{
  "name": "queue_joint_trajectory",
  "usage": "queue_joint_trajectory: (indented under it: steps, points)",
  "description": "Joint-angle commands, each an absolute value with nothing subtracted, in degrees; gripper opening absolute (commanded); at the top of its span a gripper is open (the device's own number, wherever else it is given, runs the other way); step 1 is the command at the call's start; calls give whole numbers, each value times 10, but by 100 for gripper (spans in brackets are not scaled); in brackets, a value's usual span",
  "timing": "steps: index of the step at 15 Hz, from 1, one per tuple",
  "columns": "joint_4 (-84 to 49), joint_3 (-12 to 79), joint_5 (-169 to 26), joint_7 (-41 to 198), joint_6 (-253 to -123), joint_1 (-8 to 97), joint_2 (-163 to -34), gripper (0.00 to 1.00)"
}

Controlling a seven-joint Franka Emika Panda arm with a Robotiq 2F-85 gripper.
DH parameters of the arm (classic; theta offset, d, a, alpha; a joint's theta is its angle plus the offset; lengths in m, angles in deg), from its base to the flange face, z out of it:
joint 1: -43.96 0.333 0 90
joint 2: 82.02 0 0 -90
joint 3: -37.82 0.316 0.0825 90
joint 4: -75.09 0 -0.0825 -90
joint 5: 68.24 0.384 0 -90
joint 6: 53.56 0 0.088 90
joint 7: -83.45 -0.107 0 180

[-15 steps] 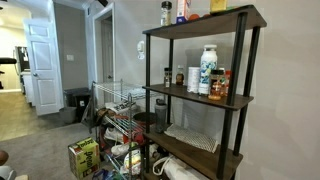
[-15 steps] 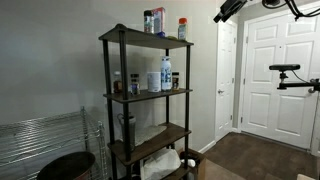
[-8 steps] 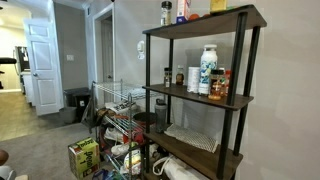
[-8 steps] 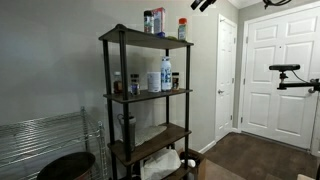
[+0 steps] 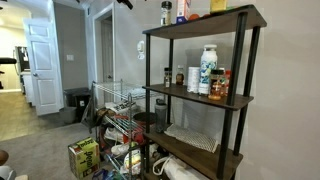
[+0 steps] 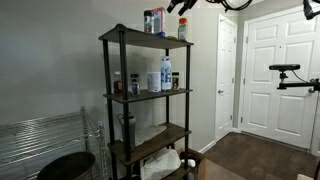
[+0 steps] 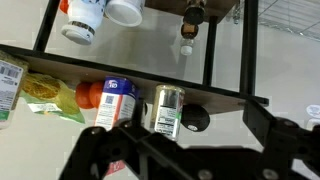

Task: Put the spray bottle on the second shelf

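A tall black-framed shelving unit (image 6: 105, 110) with four dark wooden boards fills both exterior views. The second shelf (image 5: 236, 100) already carries a tall white bottle (image 5: 208, 70), a red-capped jar (image 5: 218, 86) and a few small containers, so free space there looks limited. The gripper (image 7: 185, 140) hangs above the top board (image 5: 205, 23), its fingers spread wide and holding nothing. The spray bottle (image 5: 166, 12), small with a dark head and a pale body, stands upright near the end of that top board, toward the picture's left, and is not yet grasped. The step in hand looks like the reach. It would go best by coming down squarely around the body below the head and closing gently, so the bottle does not tip. A white, red and blue carton (image 5: 183, 8) stands just beside it and could be knocked. The wrist view shows jars, a carton and a bag (image 7: 165, 108) crowded along a board, and a corner post (image 5: 147, 60) stands near the bottle.
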State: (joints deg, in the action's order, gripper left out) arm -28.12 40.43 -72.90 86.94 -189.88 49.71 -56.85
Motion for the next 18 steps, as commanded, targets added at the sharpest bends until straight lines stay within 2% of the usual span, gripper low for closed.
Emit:
queue_joint_trajectory:
  steps: [1,8,10,18]
  points:
    - [-211,428,-737,829,-1895,475,-623,100]
    - [-112,455,-758,801,-1883,476,-706,100]
    - [-116,443,-706,853,-1883,500,-705,100]
    - [-122,449,-736,819,-1893,487,-707,100]
